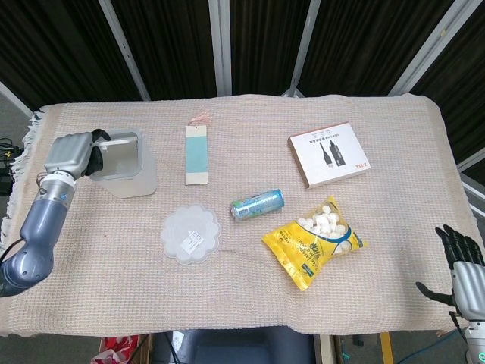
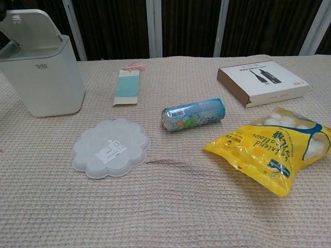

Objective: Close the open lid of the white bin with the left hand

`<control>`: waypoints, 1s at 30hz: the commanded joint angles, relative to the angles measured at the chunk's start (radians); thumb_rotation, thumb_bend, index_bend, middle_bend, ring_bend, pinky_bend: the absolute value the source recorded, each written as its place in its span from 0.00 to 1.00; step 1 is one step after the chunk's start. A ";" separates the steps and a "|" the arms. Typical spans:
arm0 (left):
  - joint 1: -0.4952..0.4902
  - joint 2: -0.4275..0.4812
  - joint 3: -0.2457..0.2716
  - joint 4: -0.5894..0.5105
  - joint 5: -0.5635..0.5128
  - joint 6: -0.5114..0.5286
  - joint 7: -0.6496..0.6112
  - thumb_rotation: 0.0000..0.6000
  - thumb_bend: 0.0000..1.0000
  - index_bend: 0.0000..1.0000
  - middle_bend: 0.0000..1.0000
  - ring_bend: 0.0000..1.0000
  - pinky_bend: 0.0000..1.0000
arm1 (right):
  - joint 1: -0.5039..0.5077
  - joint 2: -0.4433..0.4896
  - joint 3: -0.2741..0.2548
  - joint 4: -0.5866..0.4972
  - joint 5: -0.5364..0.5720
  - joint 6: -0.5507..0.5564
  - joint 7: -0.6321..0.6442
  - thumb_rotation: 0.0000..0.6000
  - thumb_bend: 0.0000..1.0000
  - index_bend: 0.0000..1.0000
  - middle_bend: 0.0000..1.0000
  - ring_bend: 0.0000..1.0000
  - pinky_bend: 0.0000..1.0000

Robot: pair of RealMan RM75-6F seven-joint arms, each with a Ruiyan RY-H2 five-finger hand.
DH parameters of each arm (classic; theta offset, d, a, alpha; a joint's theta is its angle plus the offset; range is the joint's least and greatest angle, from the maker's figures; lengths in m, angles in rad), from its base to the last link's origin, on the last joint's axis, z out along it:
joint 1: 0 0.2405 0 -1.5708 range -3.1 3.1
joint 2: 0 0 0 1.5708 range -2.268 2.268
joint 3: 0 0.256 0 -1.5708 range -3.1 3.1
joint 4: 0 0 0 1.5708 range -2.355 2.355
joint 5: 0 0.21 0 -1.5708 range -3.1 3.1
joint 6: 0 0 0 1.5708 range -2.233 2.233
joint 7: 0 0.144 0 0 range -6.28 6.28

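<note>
The white bin (image 1: 142, 180) stands at the table's far left, and in the chest view the bin (image 2: 49, 82) fills the upper left corner. Its lid (image 2: 35, 27) is tilted, with a dark gap showing under its left side. My left hand (image 1: 72, 154) is at the bin's left top edge, back of the hand up, dark fingers (image 1: 99, 138) reaching over the lid (image 1: 117, 155); it holds nothing. In the chest view only a dark sliver of that hand shows at the top left corner. My right hand (image 1: 462, 267) hangs off the table's near right corner, fingers spread and empty.
A clear flower-shaped plastic lid (image 1: 190, 233) lies in front of the bin. Further right are a blue-and-tan card (image 1: 197, 154), a lying drink can (image 1: 258, 204), a yellow bag of white candies (image 1: 314, 240) and a white-and-brown box (image 1: 330, 154).
</note>
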 commanded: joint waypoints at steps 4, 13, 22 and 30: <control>0.042 0.023 0.035 -0.050 0.067 -0.006 -0.041 1.00 0.85 0.30 0.97 0.91 1.00 | -0.001 -0.001 -0.002 -0.002 -0.005 0.002 -0.003 1.00 0.15 0.00 0.00 0.00 0.00; 0.071 0.011 0.079 -0.064 0.131 -0.007 -0.073 1.00 0.85 0.30 0.97 0.91 1.00 | -0.001 0.000 -0.003 -0.004 -0.007 0.000 -0.001 1.00 0.15 0.00 0.00 0.00 0.00; 0.071 -0.008 0.096 -0.053 0.152 0.000 -0.090 1.00 0.85 0.30 0.97 0.91 1.00 | -0.001 0.000 -0.004 -0.006 -0.008 0.000 0.000 1.00 0.15 0.00 0.00 0.00 0.00; 0.068 -0.028 0.113 -0.028 0.153 -0.006 -0.095 1.00 0.85 0.30 0.97 0.91 1.00 | -0.002 0.000 -0.005 -0.007 -0.007 0.000 0.001 1.00 0.15 0.00 0.00 0.00 0.00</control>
